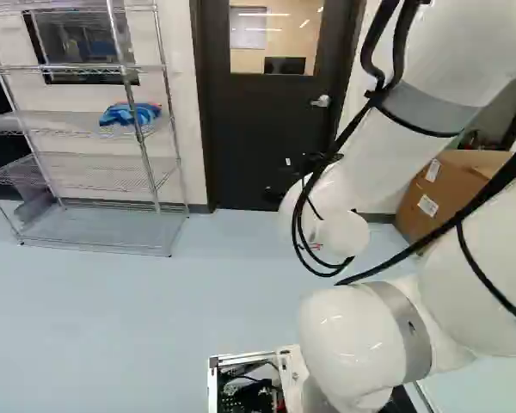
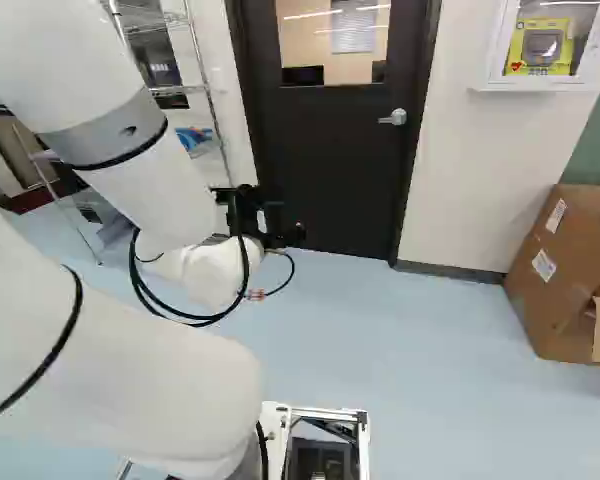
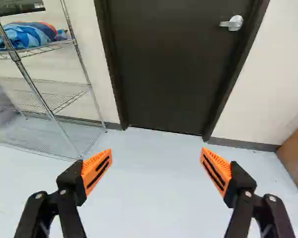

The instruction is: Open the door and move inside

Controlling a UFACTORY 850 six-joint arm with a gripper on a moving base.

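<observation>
1. Nearest: gripper, fingers wide apart, nothing between them. Its facing = 12 o'clock.
2. Door at 12, shut, well apart from gripper. Lever handle at 1 o'clock, lever roughly level, free end pointing toward the 11 o'clock side.
3. Wire rack at 10 o'clock, beside the door frame. Cardboard box at 2.
4. Step, my read: early, lining up on the handle. Bring base forward, bearing toward 1, and raise the gripper; handle looks higher than it.
5. Roll wrist so one finger goes above the lever, one below. Keep jaws apart until both are past it, then close near the free end.
6. Turn lever in an arc about its pivot, no straight yank. Swing direction unclear: test gently.
7. Risks: pads slipping off, knuckles hitting door, base clipping rack or box.
</observation>
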